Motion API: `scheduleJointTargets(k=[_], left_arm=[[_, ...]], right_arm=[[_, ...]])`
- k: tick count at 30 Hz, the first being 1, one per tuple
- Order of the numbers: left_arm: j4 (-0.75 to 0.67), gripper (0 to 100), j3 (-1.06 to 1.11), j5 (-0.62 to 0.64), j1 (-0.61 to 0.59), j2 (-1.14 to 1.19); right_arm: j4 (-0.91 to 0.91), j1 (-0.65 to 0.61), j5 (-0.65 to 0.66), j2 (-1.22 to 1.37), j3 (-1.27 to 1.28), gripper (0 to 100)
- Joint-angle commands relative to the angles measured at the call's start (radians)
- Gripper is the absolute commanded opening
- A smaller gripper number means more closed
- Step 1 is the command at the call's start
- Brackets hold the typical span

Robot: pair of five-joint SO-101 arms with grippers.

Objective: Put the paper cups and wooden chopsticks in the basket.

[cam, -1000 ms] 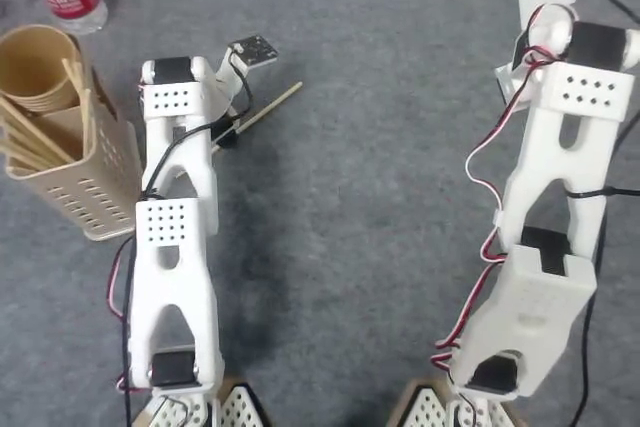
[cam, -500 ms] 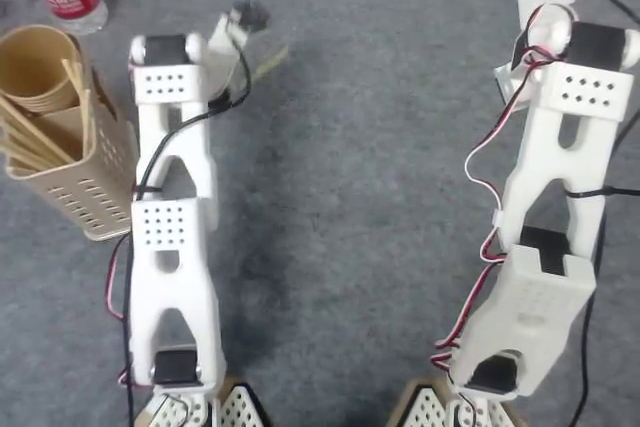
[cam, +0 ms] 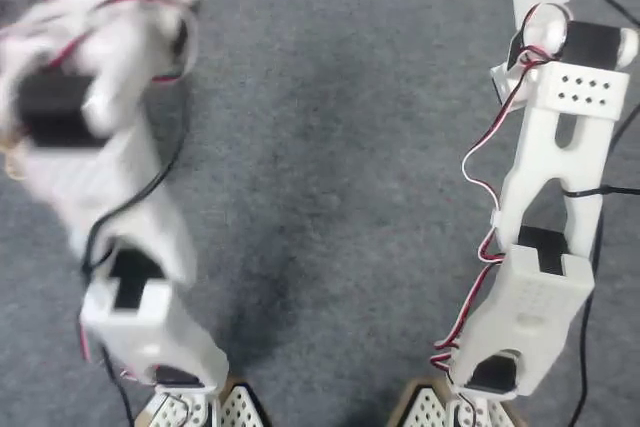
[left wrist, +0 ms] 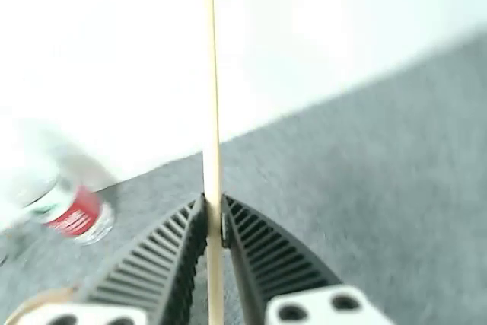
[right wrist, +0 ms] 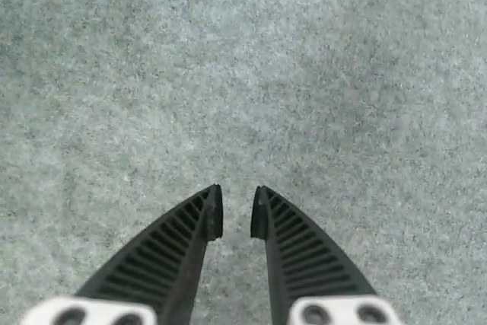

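Left gripper (left wrist: 213, 205): fingers closed on a wooden chopstick (left wrist: 211, 74), held near one end. The stick runs straight out past the fingertips towards the pale wall. A water bottle (left wrist: 72, 215) stands on the table beyond it, to one side.

Change noted: a second ago this chopstick lay on the table beside the left gripper, with the arm low over it. Half a second ago it was coming up. The left arm (cam: 95, 147) has now swung up and across to the far left corner, where the basket stood with paper cups and several chopsticks already in it. The arm is smeared with motion and covers that corner, so the basket's contents cannot be checked at this moment. The stretch of table (cam: 330, 147) where the stick lay is bare.

Right gripper (right wrist: 236, 209): fingers slightly parted, nothing between them, over grey table. The right arm (cam: 560, 197) has not shifted across the three high views.

Assessment: pick-up complete and carry under way. What remains for this stick is to align it over the basket and release. The grip sits near one end, so some swing is possible.
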Motion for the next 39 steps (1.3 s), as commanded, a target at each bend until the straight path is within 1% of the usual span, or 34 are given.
scheduleJointTargets(k=[1,5,7,9,10,14,18,21,23,25,29,32,36,39], left_arm=[[0.035,1,0.197,0.13,-0.037,-0.281],[0.034,1,0.484,0.172,-0.04,-0.519],[0.032,1,0.642,0.172,-0.04,-0.646],[-0.008,1,0.792,0.172,-0.04,-0.775],[-0.058,1,0.866,0.172,-0.044,-0.836],[-0.371,1,1.208,0.181,-0.166,-1.031],[-0.701,1,1.557,0.199,-0.293,-1.077],[-0.976,1,1.736,0.304,-0.423,-1.077],[-1.163,1,1.833,0.359,-0.485,-1.077],[-1.315,1,1.94,0.385,-0.508,-1.076],[-1.617,1,2.172,0.384,-0.522,-1.076],[-1.815,1,2.331,0.382,-0.546,-1.074],[-2.024,1,2.462,0.359,-0.545,-1.028],[-2.102,1,2.473,0.356,-0.548,-0.939]], right_arm=[[0.031,-0.01,-0.011,-0.064,-0.008,8.3],[0.033,-0.008,-0.014,-0.064,-0.008,8.3],[0.033,-0.004,-0.044,-0.064,-0.008,8.3],[0.033,-0.004,-0.055,-0.064,-0.008,8.3],[0.033,-0.004,-0.054,-0.064,-0.008,8.3],[0.033,-0.01,-0.06,-0.064,-0.008,8.3],[0.033,-0.01,-0.06,-0.064,-0.006,8.3],[0.033,-0.01,-0.06,-0.064,-0.006,8.3],[0.033,-0.01,-0.06,-0.064,-0.006,8.3],[0.031,-0.016,-0.06,-0.064,-0.006,8.3],[0.033,-0.045,-0.06,-0.061,-0.005,8.3],[0.033,-0.062,-0.06,-0.061,-0.005,8.3],[0.033,-0.087,-0.06,-0.059,-0.005,8.3],[0.033,-0.097,-0.06,-0.054,-0.005,8.3]])
